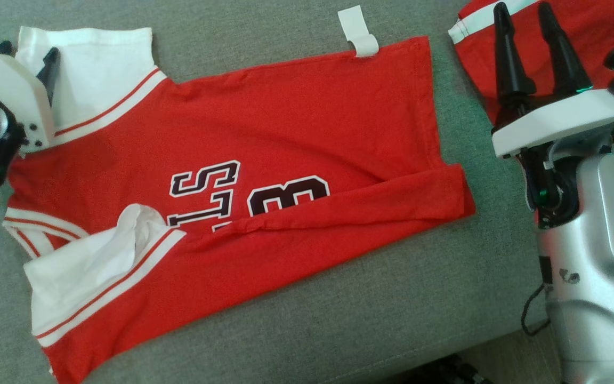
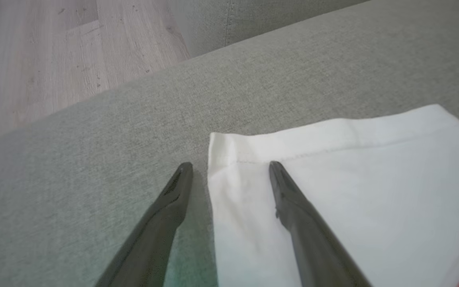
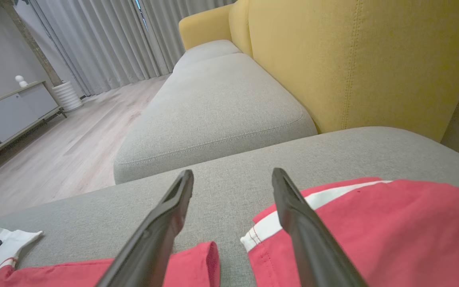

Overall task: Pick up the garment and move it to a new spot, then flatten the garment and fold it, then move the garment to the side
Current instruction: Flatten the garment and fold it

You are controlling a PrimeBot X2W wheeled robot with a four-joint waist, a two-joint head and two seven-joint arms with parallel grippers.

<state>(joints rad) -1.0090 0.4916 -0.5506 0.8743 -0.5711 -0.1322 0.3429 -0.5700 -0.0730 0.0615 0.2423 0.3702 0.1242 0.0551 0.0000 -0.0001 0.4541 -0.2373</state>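
A red jersey (image 1: 285, 133) with white sleeves and dark lettering lies spread on the grey sofa cushion (image 1: 339, 309). Its near long edge is folded over (image 1: 365, 208). My left gripper (image 1: 30, 50) is open at the far-left sleeve (image 1: 94, 69). In the left wrist view the left gripper (image 2: 230, 166) straddles the corner of that white sleeve (image 2: 353, 179), one finger on the cloth and one on the cushion. My right gripper (image 1: 523, 10) stands open and holds nothing, above the left part of a second red garment (image 1: 595, 26). In the right wrist view the right gripper (image 3: 232, 173) points over the cushion.
The second red garment (image 3: 373, 223) with a white stripe lies by the jersey's corner (image 3: 189, 263). A white tag (image 1: 357, 29) sticks out at the jersey's far edge. A yellow backrest (image 3: 353, 59), another grey cushion (image 3: 213, 99) and wood floor (image 2: 34, 59) surround the seat.
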